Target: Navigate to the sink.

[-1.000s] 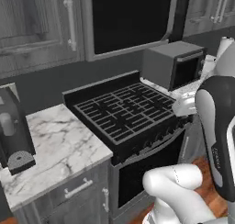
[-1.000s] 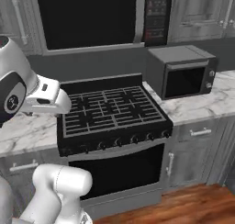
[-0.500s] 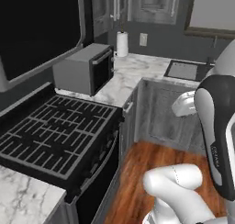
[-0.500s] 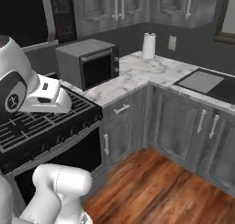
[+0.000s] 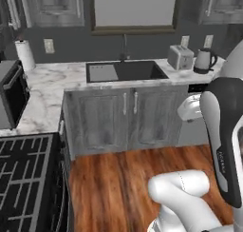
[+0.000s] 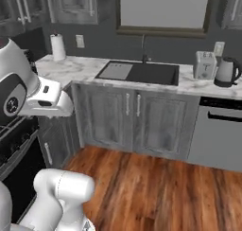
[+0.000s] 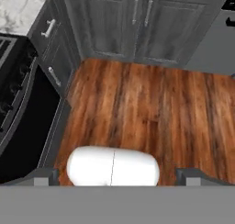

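**Facing the sink across the wood floor**

My claw [image 7: 117,177] hangs over the wooden floor [image 7: 151,108]. My hand view catches just the two dark fingertips [image 7: 43,176], one at each lower corner, widely spread, with nothing held between them and nothing touching them.

Closest to me, at my left, is the black stovetop [image 5: 26,178] with its grid grates; its front runs down the left edge of my hand view. Past it the marble counter [image 5: 47,86] turns a corner, and a toaster oven sits on that near leg.

Across the floor stand grey cabinet doors [image 6: 137,119] with a dishwasher front [image 6: 220,130] to their right. The sink [image 6: 139,72] is set into the counter above those doors, black basin with the light grey panel at its left end and a slim dark faucet [image 6: 143,48] at the counter's back edge. A paper towel roll [image 6: 58,47] stands in the counter's far left corner. A toaster [image 6: 204,65] and a kettle [image 6: 226,72] stand right of the sink.
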